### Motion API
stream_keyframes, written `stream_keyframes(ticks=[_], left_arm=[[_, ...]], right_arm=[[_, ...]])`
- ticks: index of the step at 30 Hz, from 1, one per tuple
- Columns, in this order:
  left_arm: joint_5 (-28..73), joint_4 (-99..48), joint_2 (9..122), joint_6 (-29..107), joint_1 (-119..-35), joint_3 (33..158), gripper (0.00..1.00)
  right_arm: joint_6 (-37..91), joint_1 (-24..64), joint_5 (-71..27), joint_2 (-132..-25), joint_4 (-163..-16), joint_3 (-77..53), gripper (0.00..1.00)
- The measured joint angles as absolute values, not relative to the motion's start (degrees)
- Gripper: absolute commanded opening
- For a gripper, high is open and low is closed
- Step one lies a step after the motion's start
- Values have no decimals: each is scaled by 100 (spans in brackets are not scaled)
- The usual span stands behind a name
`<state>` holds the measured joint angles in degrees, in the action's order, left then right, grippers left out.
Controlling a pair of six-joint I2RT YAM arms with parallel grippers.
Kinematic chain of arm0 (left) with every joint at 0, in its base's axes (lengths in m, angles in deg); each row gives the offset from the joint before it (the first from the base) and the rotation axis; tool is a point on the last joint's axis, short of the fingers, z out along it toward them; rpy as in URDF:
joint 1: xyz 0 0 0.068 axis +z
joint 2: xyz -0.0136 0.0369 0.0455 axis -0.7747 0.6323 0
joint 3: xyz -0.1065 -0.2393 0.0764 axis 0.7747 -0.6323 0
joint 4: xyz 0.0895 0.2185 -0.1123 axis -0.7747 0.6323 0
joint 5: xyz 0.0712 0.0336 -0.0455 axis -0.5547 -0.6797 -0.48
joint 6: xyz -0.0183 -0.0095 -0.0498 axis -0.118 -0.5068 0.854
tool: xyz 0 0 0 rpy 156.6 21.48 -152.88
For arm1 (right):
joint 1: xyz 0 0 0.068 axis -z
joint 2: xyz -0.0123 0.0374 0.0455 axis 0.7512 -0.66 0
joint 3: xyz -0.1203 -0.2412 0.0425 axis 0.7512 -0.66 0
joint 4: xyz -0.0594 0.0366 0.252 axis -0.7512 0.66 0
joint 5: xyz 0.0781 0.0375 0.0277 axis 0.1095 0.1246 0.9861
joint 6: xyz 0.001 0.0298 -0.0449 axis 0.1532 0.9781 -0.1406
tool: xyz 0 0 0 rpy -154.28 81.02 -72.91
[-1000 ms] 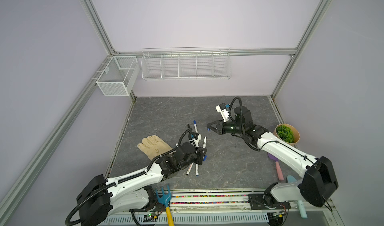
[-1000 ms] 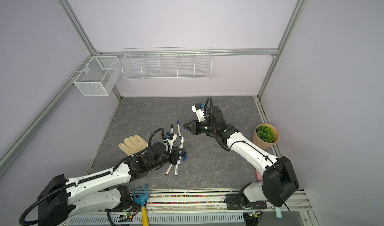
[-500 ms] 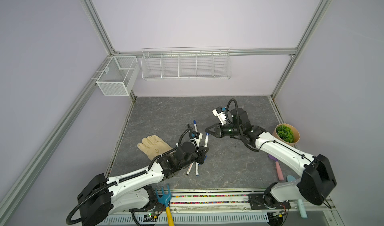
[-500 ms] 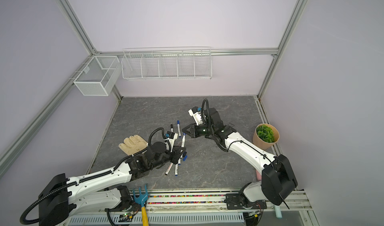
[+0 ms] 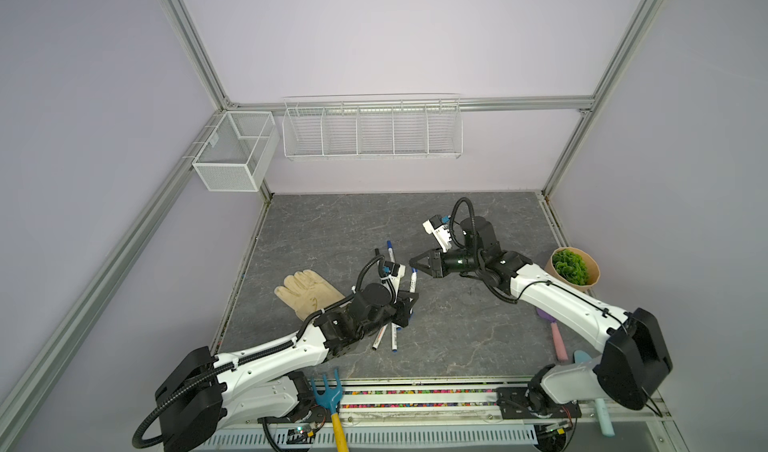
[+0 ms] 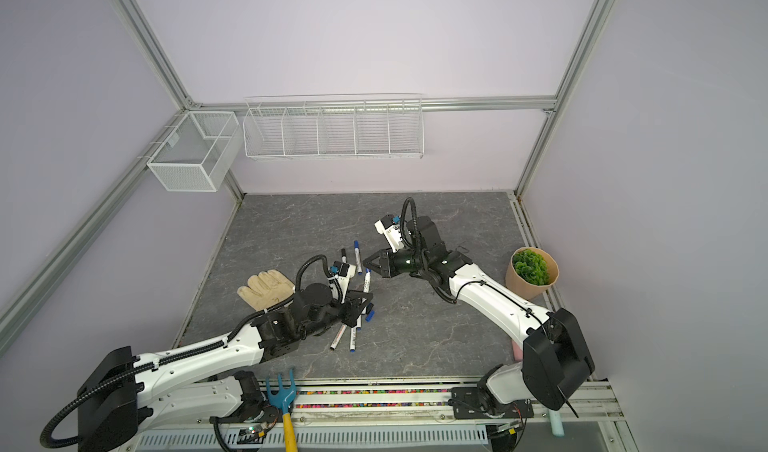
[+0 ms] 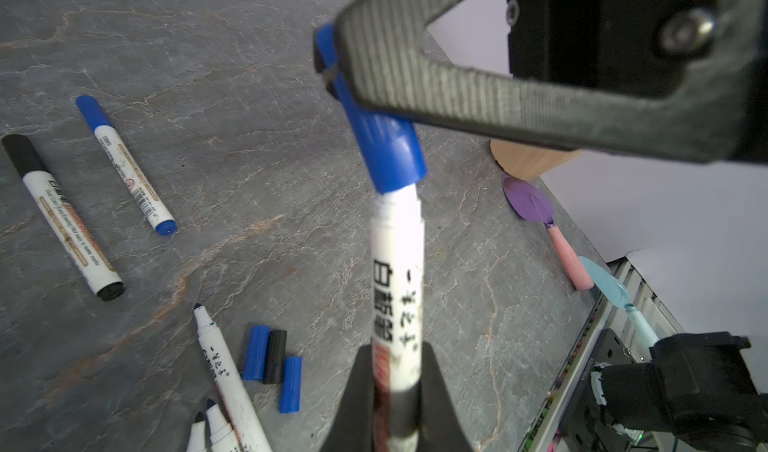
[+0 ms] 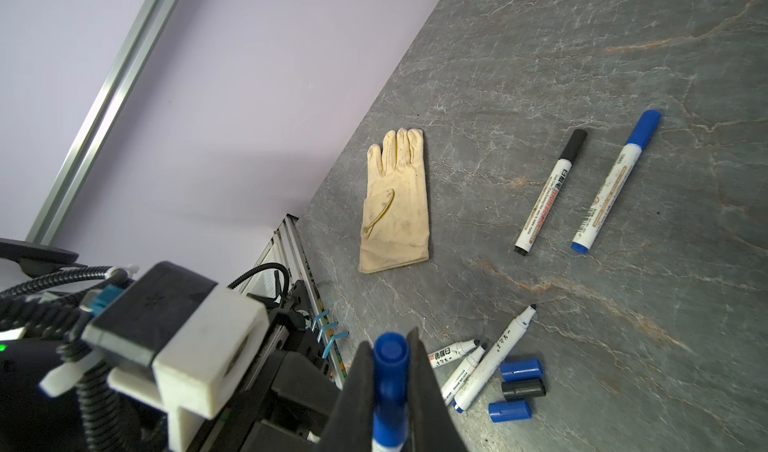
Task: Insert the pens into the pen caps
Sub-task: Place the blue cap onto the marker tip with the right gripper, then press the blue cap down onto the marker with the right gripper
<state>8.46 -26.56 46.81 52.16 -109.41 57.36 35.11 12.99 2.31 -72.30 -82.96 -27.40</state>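
Grey marbled table (image 5: pixel 457 337), seen in both top views. Far left: cream fabric glove (image 5: pixel 307 294) lying flat near the table's left edge. Next: left end effector (image 7: pixel 397 396) clamped on the lower barrel of a white-barrelled marker pen (image 7: pixel 397 279) with black printed characters; the pen is lifted off the table and points toward the right arm. On the table beside that end effector: three uncapped white pens (image 7: pixel 226 371) in a loose bundle, tips exposed. Just beside them lie two loose blue caps (image 7: pixel 255 352) and one black cap (image 7: pixel 275 356), close together. Further back are a black-capped pen (image 7: pixel 62 217) and a blue-capped pen (image 7: pixel 126 167), near each other, not touching. Right of centre: right end effector (image 8: pixel 390 346) pinched on a short blue plastic cap (image 7: pixel 382 146), gripping near its closed end. The cap's mouth sits over the held pen's tip, and a white band of barrel shows just below the rim. In the left wrist view the cap looks angled to the barrel. Far right: tan paper pot (image 5: pixel 575 269) of green leaves at the table edge, with a purple-bladed trowel (image 7: pixel 528 200) with a pink handle near it.
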Motion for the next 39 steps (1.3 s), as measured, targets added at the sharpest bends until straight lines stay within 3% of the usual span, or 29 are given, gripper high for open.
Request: stream_keyframes(ticks=[13, 39], left_arm=[[1017, -3242, 4711, 5085, -10854, 5963, 0], [2061, -2853, 4792, 4493, -10849, 6151, 0]], right_arm=[[3648, 1728, 1118, -6858, -8567, -2710, 8], [2429, 1798, 1437, -6432, -6961, -2511, 8]])
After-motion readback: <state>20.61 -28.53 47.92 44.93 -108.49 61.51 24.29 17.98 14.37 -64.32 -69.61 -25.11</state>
